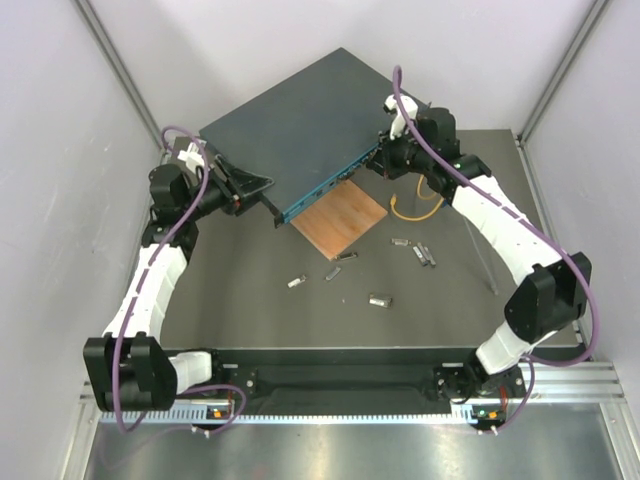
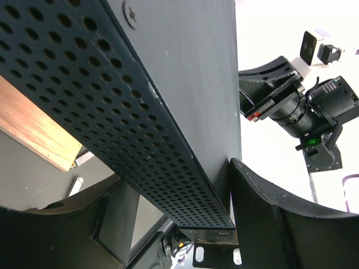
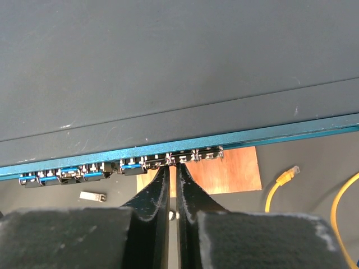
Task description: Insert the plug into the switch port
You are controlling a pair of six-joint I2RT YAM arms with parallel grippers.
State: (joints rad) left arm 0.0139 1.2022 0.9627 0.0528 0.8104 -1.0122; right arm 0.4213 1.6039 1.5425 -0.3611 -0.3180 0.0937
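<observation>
Right gripper [image 3: 173, 168]: pressed together, tips against the teal socket row of the switch [image 1: 300, 120]; impossible to tell whether anything sits between them. Left gripper [image 2: 179, 185]: spread across the switch's perforated end, one finger on each flat face, clamping it. Switch: diagonal at the far middle of the table [image 1: 250, 310], socket face toward the arms, overhanging a wooden square [image 1: 340, 218]. Right of that square, a yellow cable [image 3: 288, 174]. Nearer the arms, scattered small metal pieces [image 1: 378, 299].
</observation>
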